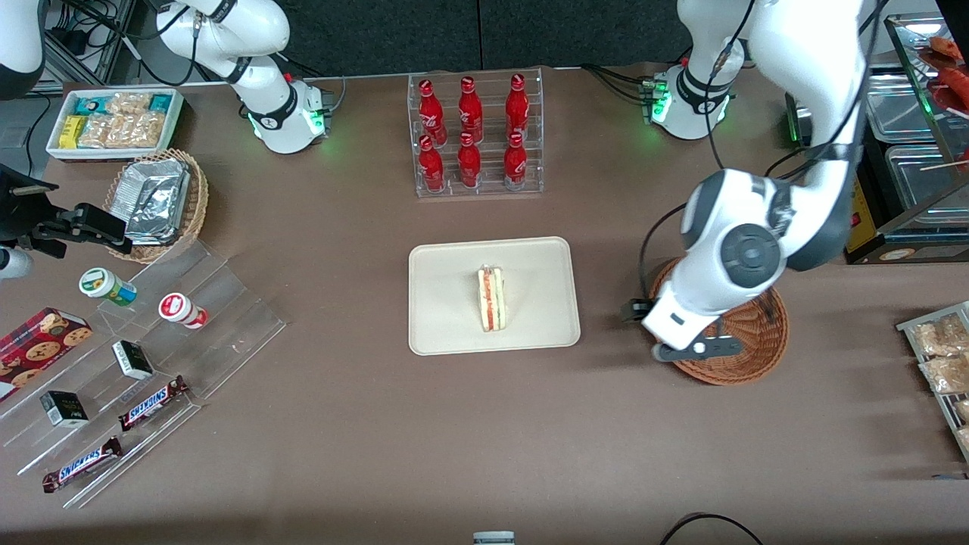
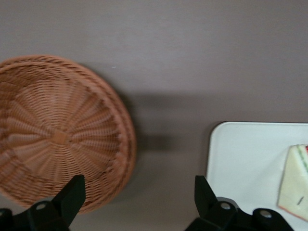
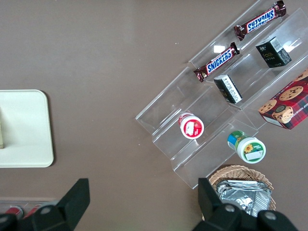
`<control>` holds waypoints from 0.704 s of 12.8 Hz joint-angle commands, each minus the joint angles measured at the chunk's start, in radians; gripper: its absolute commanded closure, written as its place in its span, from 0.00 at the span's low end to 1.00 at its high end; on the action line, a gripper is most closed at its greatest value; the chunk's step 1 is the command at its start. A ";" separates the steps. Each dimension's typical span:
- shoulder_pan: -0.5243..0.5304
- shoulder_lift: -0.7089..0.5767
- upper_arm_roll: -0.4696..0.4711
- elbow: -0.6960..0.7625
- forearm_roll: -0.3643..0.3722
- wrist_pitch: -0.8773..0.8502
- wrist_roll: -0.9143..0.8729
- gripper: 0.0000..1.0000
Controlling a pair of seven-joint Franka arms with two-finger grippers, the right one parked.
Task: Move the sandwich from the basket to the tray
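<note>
You are looking at the closing step: the sandwich [image 1: 492, 298] is lying on the tray [image 1: 447, 333], near its middle, standing on edge with the red and green filling facing up. The basket [image 1: 757, 341] is sitting empty toward the working arm's end of the table [image 1: 363, 439], well apart from the tray.

Your end effector [image 2: 137, 202] is hanging over the bare table between basket and tray, fingers spread wide and gripping nothing; one fingertip [image 2: 74, 190] is showing over the basket's rim.

The placement is looking finished, so nothing more is needing a grasp. You are only needing to lift the arm clear, keeping the spread fingers away from the basket rim and the tray's edge.
</note>
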 commanded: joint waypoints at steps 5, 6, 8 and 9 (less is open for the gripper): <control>0.173 -0.286 -0.024 -0.147 -0.013 -0.172 0.227 0.00; 0.179 -0.319 -0.021 -0.143 -0.011 -0.203 0.262 0.00; 0.181 -0.362 -0.016 -0.114 0.005 -0.293 0.267 0.00; 0.188 -0.379 -0.016 -0.101 0.005 -0.327 0.267 0.00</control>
